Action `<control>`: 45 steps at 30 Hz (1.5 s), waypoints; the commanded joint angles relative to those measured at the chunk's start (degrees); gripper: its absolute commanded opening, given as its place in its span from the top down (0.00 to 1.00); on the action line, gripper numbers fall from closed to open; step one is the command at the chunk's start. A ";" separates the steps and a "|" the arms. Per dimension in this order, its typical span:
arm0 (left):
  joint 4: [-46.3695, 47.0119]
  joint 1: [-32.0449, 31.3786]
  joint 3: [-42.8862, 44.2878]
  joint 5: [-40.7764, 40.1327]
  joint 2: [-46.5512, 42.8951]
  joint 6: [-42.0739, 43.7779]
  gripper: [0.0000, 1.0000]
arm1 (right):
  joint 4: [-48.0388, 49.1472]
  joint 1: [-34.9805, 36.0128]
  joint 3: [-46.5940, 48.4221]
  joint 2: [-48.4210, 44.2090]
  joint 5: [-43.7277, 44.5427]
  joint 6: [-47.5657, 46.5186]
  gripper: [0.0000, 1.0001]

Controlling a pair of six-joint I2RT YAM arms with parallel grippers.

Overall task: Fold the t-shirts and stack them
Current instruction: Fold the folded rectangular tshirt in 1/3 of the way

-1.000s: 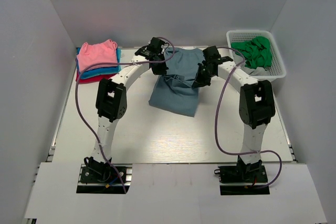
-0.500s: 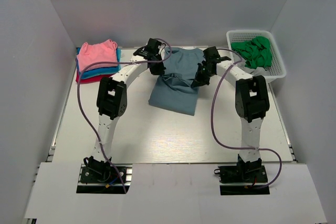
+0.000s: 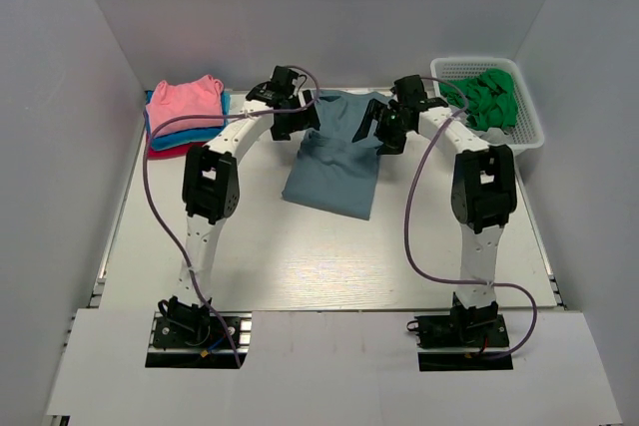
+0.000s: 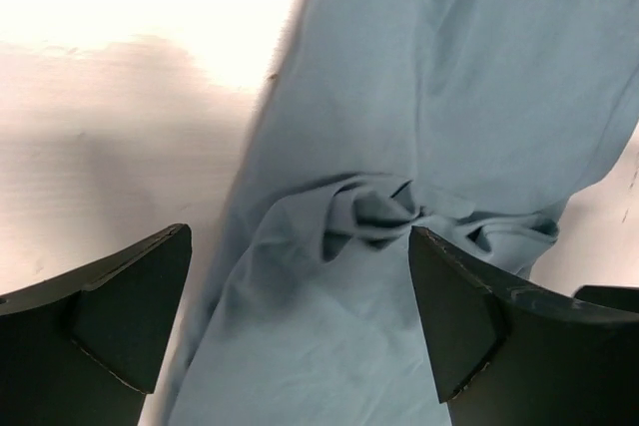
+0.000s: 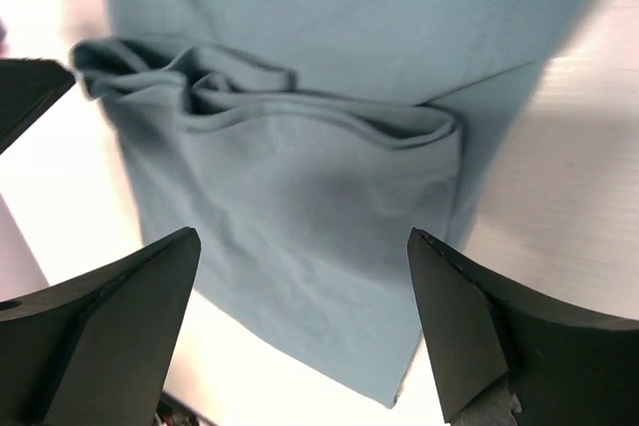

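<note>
A slate-blue t-shirt (image 3: 334,162) lies partly folded on the white table (image 3: 300,256), its near part doubled over with a bunched ridge (image 4: 374,216) across it. My left gripper (image 3: 296,119) hovers open over the shirt's far left edge, nothing between its fingers (image 4: 130,311). My right gripper (image 3: 384,132) stands open over the shirt's far right side; the folded flap (image 5: 300,207) lies below its fingers (image 5: 469,331). A stack of folded t-shirts (image 3: 186,113), pink on top of bright blue and red, sits at the far left.
A white mesh basket (image 3: 524,117) at the far right holds crumpled green cloth (image 3: 484,97) and some grey cloth. White walls close in the table on three sides. Both arms arch over the table's middle with purple cables hanging from them.
Both grippers went from shut to open, letting go of the blue shirt's folded part, which now lies flatter. Both wrists moved slightly toward the far side.
</note>
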 commanded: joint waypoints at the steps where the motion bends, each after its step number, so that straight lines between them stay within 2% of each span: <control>1: -2.25 0.18 -1.70 1.15 -8.62 2.49 0.00 | 1.14 0.27 -1.43 -6.27 -4.40 -2.26 0.10; 8: -0.95 -1.14 -12.67 11.06 -14.69 4.34 0.00 | 12.29 1.67 -11.28 -9.63 -15.56 -1.47 0.10; 10: 0.62 -1.14 -19.70 15.18 -16.44 3.72 0.00 | 14.41 3.07 -11.11 -8.40 -19.15 -1.03 0.10; 14: 8.25 -1.14 -36.89 16.87 -23.03 3.72 0.00 | 19.15 5.19 -8.48 -2.98 -24.08 0.81 0.10; 17: 13.54 -1.14 -44.39 20.30 -24.89 2.32 0.00 | 22.65 6.07 -4.97 1.16 -24.54 3.44 0.10; 21: 11.63 -1.14 -45.83 20.31 -23.48 0.39 0.00 | 27.59 5.81 -1.80 7.40 -26.21 9.25 0.10; 26: 8.39 -0.09 -46.44 15.93 -22.87 0.38 0.00 | 26.55 5.02 8.03 15.39 -18.75 11.01 0.10; 32: 5.75 -0.08 -46.44 12.05 -23.48 2.14 0.00 | 26.02 3.61 11.75 16.74 -14.95 9.87 0.10; 38: 4.51 -0.61 -44.43 9.93 -26.46 2.84 0.00 | 23.03 2.47 10.18 9.72 -17.42 4.71 0.10; 45: 3.98 -1.14 -42.13 7.91 -32.09 2.84 0.00 | 16.62 2.73 -6.96 -10.75 -10.39 -5.15 0.10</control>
